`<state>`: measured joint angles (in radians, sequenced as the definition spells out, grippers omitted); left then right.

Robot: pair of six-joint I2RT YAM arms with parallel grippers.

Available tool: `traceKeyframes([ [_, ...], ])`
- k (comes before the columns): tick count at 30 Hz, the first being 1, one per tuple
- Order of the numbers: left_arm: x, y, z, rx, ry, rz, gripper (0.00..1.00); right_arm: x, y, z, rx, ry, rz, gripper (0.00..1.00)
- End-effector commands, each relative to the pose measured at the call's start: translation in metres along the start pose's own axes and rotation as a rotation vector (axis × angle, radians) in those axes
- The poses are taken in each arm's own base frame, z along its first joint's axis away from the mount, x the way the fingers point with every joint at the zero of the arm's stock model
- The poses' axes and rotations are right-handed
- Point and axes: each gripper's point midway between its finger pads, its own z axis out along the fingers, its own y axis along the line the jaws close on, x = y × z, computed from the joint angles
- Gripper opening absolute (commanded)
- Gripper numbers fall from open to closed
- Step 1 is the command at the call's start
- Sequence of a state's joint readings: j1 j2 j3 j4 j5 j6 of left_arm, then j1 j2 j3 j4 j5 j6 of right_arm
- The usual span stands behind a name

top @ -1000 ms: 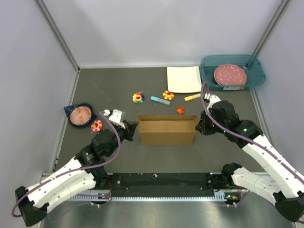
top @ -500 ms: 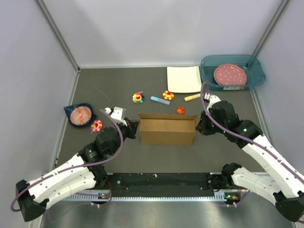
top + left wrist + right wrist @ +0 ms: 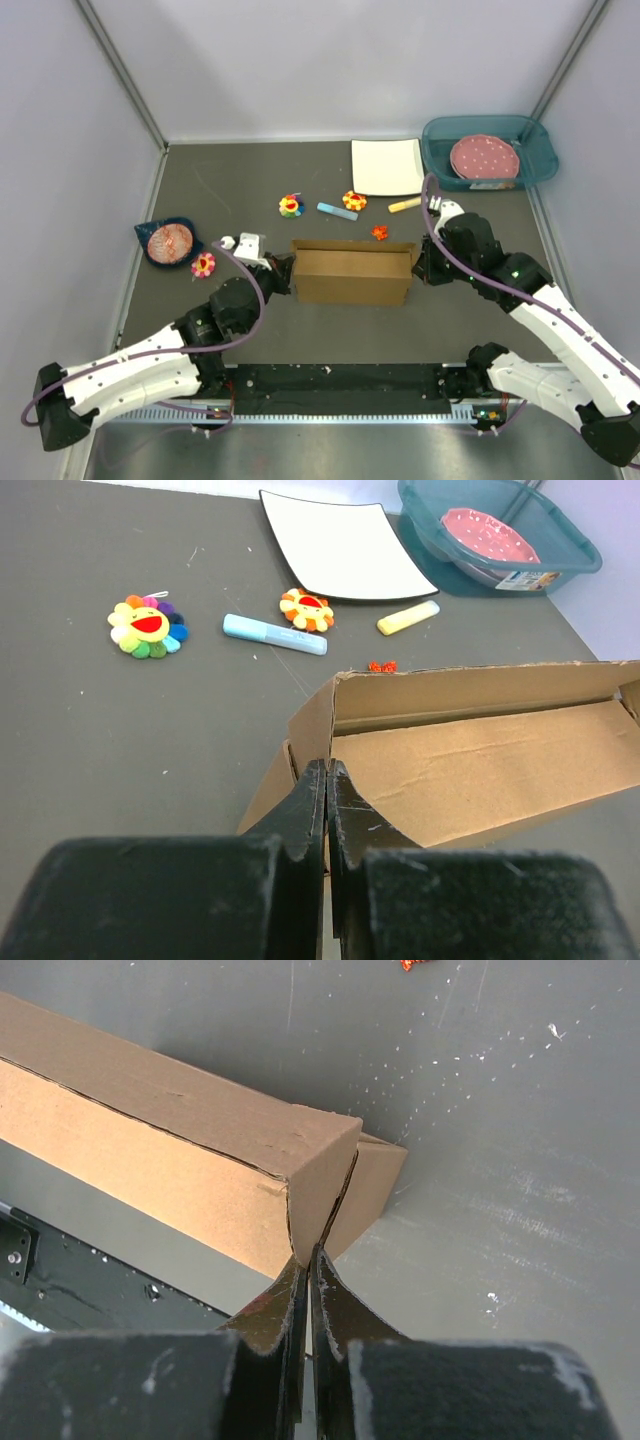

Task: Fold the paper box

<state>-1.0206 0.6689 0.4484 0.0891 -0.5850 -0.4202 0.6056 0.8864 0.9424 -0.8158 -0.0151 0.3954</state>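
Jaws of the left gripper [image 3: 326,773] are clenched on the left end flap of the paper box [image 3: 470,770], which stretches ahead and rightward. Those of the right gripper [image 3: 306,1258] are clenched too, tips against the box's right corner seam.

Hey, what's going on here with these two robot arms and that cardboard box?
The two arms are working on the cardboard box, one at each end. The left fingers are shut on its left end flap. The right fingers are shut at its right end corner. The box is only partly formed, with its inside open to view from the left, so it is not yet closed up.
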Motion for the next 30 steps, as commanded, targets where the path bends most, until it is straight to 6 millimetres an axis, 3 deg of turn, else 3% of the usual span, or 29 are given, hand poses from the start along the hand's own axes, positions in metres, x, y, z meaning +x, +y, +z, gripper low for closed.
traceKeyframes([
  [1,0.073,0.002,-0.01,0.047,0.203,0.083,0.0,0.047,-0.013,0.004,0.057,0.182,-0.006,0.0],
  [6,0.085,0.013,-0.012,0.009,0.209,0.093,0.0,0.044,-0.014,0.001,0.066,0.165,0.004,0.0],
  [14,0.09,0.021,-0.014,-0.023,0.207,0.126,0.0,0.029,-0.012,-0.01,0.063,0.094,0.012,0.37],
  [17,0.09,0.021,-0.014,-0.029,0.212,0.135,0.0,0.019,-0.01,-0.019,0.056,0.044,0.015,0.47],
  [24,0.092,0.022,-0.014,-0.036,0.217,0.143,0.0,-0.016,-0.003,-0.045,0.034,-0.109,0.015,0.53],
  [30,0.095,0.022,-0.015,-0.039,0.221,0.143,0.0,-0.038,0.007,-0.05,-0.003,-0.185,0.012,0.53],
])
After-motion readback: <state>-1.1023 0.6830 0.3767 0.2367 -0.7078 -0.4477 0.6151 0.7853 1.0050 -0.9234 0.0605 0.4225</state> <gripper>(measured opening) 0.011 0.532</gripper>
